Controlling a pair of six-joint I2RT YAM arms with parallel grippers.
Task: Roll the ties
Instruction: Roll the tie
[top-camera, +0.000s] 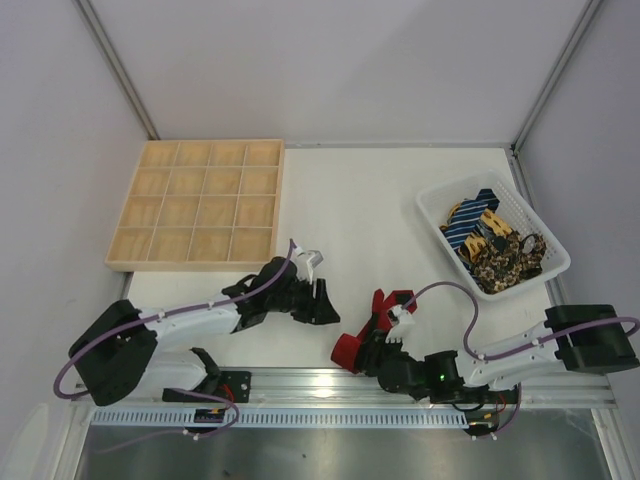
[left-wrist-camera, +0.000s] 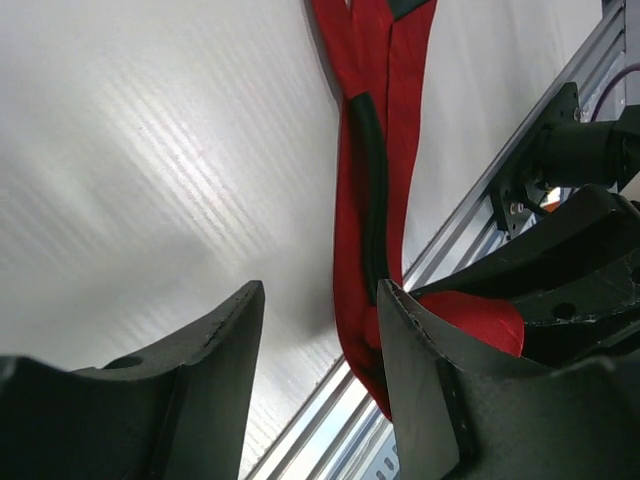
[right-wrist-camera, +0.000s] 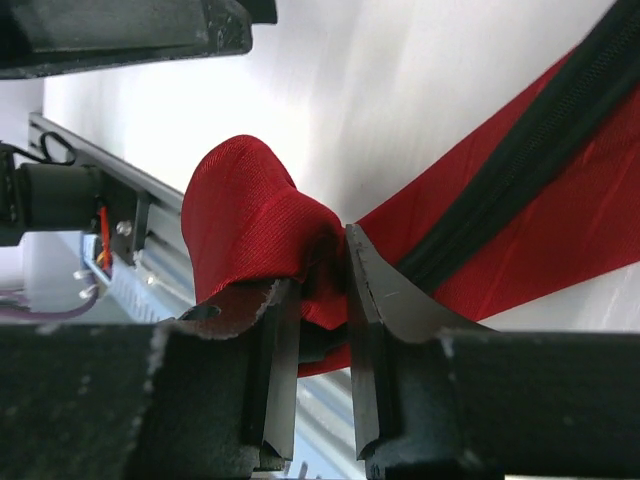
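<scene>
White worktop (top-camera: 400, 200), walled by pale panels, carrying every item listed; positions are being given relative to the red tie.

Red tie (top-camera: 352, 350): lying at the near edge of the worktop, beside the aluminium rail (top-camera: 300, 380), between the two arms. One end is bunching into a fold; the rest is running flat across the surface, with its own black zipper strip running along it.

Right gripper (right-wrist-camera: 345, 300): sitting on the tie's folded end, jaws pinching together on the red fabric.

Left gripper (left-wrist-camera: 320, 390): hovering just left of the tie, jaws standing apart and holding nothing; one finger is overlapping the red strip in the wrist view, though contact cannot be told.

White basket (top-camera: 435, 200): well to the far right of the tie, holding the remaining ties (top-camera: 490, 240), navy striped, mustard and speckled.

Wooden tray (top-camera: 200, 205): well to the far left of the tie, its compartments showing nothing inside.

Handling note, as judgement: the roll appears to be only starting. Keeping the pinched end tight while the free arm is pressing the strip flat should be giving an even coil; the zipper strip is part of the tie and rolls up with it.
</scene>
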